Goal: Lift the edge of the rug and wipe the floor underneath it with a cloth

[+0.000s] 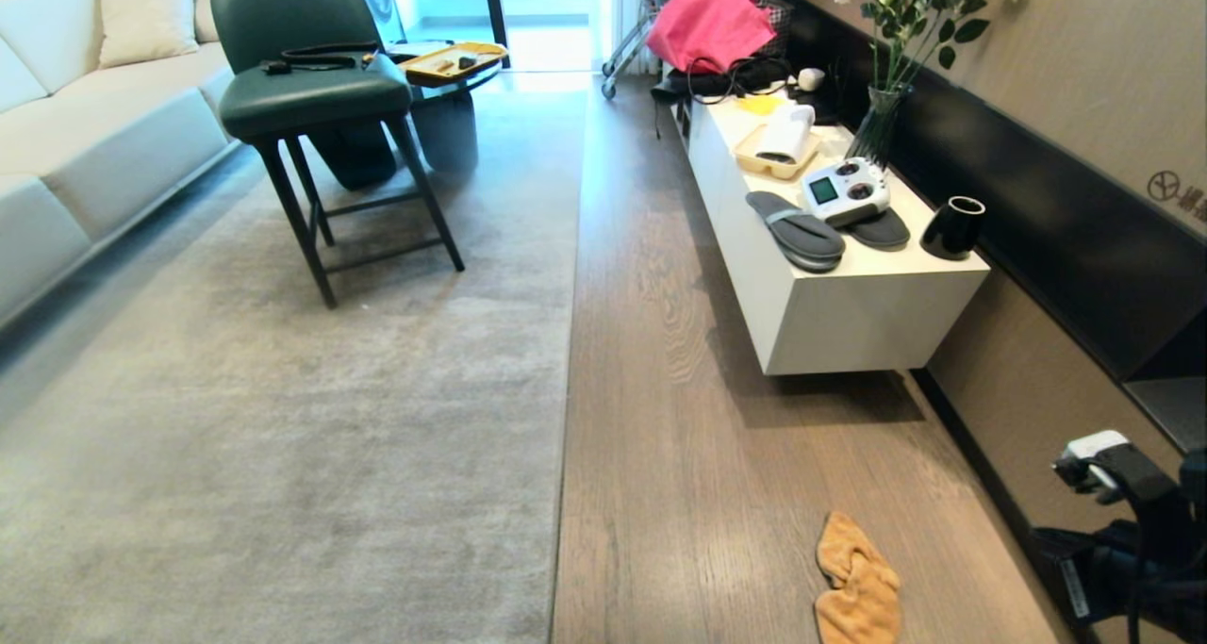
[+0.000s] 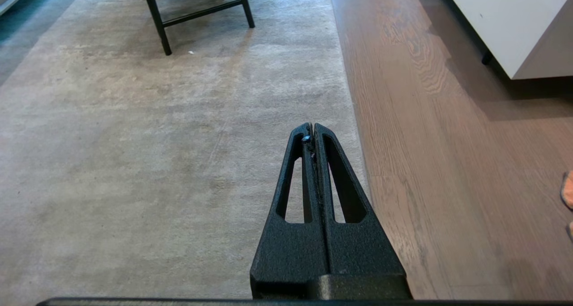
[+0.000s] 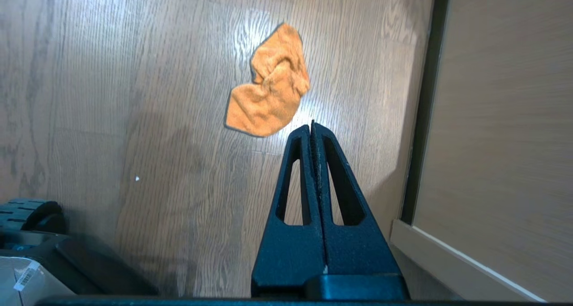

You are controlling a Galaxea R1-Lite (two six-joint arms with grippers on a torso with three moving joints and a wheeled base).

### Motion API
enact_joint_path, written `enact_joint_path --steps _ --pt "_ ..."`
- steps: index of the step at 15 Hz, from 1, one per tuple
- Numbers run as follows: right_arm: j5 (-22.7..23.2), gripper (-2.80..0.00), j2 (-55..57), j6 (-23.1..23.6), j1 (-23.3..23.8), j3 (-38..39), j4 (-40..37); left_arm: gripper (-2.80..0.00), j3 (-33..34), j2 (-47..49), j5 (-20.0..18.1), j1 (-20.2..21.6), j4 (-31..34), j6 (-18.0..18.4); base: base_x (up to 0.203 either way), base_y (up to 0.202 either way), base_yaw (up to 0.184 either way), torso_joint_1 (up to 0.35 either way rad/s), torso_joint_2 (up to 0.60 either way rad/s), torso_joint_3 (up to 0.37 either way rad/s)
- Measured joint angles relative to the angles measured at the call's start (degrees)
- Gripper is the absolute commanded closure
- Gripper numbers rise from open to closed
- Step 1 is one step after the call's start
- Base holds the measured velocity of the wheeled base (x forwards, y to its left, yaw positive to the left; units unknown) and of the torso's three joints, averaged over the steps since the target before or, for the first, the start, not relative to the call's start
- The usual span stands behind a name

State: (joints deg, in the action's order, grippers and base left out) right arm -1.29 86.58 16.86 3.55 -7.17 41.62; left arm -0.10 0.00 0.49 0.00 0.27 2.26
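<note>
Cloth (image 3: 268,93) beyond shut right fingers (image 3: 320,162)

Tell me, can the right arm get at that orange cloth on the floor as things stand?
Probably yes. The cloth lies crumpled on bare floor with nothing over it, and the right gripper hangs above it; its jaws are shut and empty, so they must open first.

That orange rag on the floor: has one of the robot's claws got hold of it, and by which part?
No. The fuzzy orange cloth lies crumpled on the brown wood floor. The right claw above it and the left claw are shut on nothing.
</note>
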Motion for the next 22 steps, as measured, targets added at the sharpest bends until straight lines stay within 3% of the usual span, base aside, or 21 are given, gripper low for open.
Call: enact_joint_path --steps 9,22 --pt "1.39 0.0 -18.44 -0.84 -0.17 6.65 -3.44 0.0 0.0 0.0 0.0 0.0 0.0 0.02 0.0 0.0 0.0 0.0 0.0 0.0" --pt "2.85 0.0 -68.47 -3.94 -4.94 7.17 -38.31 0.0 0.0 0.0 -0.01 0.0 -0.02 0.0 0.0 0.0 0.0 0.0 0.0 0.0"
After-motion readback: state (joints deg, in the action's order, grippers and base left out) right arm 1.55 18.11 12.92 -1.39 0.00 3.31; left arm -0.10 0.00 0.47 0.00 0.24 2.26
